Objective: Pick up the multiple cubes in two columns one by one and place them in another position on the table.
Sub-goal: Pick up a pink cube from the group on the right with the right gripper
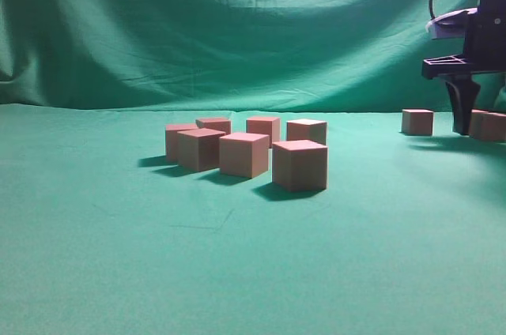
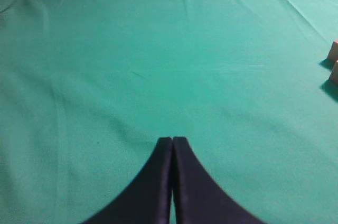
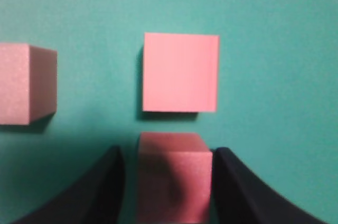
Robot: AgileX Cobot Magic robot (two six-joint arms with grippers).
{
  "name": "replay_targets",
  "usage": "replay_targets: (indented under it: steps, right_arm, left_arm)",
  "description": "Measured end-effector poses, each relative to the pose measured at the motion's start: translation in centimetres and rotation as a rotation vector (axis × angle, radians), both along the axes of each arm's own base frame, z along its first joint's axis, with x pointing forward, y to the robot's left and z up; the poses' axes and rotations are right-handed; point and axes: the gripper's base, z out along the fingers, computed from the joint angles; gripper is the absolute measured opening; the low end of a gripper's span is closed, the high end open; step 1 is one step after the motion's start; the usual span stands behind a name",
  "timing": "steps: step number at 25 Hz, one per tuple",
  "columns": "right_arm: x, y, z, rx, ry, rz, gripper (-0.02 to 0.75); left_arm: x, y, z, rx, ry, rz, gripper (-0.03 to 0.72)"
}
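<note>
My cubes (image 1: 244, 154) are matte reddish-pink with paler faces, the worktop (image 1: 237, 272) plain green cloth, my end effector (image 3: 168, 182) black.

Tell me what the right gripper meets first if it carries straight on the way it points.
The right gripper already has a matte pink cube between its fingers; straight on past it sits another pink cube, apart from the first. Depth is uncertain.

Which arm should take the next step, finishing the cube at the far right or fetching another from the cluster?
The right. Its claw already straddles a cube beside two others on the table. The left claw is shut over bare cloth, away from the cluster.
</note>
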Motion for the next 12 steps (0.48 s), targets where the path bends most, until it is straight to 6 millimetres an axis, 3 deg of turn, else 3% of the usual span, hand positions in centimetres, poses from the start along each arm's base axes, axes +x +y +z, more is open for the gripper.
replay_targets:
  steps: [3,12]
  right_arm:
    - [0.01,-0.07,0.01,-0.009,-0.001,0.004,0.261]
    - [-0.2,-0.21,0.76,-0.025,0.054,-0.003,0.262]
  left_arm:
    - [0.0,0.0,0.0,0.0,0.0,0.0,0.0]
    - [0.0,0.0,0.0,0.0,0.0,0.0,0.0]
